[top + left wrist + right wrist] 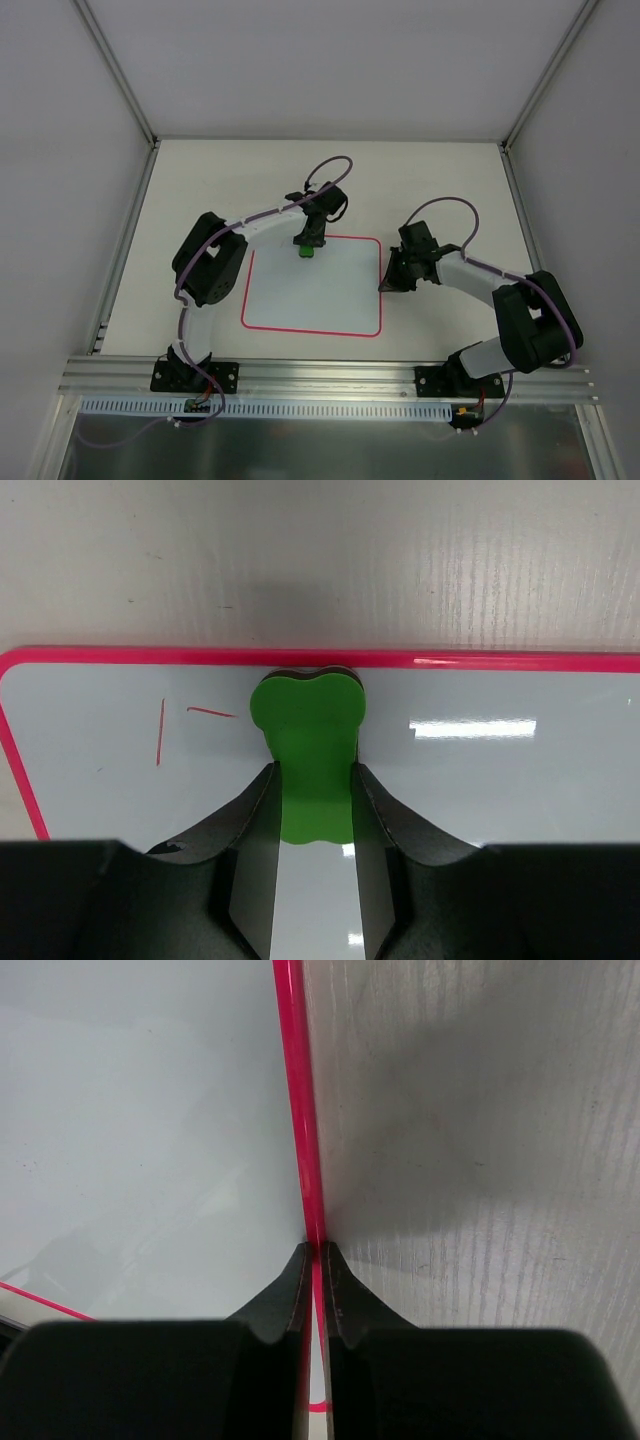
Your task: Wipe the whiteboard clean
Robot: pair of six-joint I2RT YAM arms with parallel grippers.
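The whiteboard (pixel 310 295), white with a red-pink border, lies flat on the table. My left gripper (pixel 307 243) is shut on a green eraser (pixel 306 748) and holds it on the board at its far edge. Two short red marks (pixel 161 730) lie on the board just left of the eraser. My right gripper (pixel 387 283) is shut and presses down on the board's right border (pixel 296 1110); its fingertips (pixel 305 1256) meet over the red line.
The cream table (pixel 200 180) extends around the board. Grey enclosure walls (pixel 320 60) stand behind and at both sides. An aluminium rail (pixel 320 372) runs along the near edge by the arm bases.
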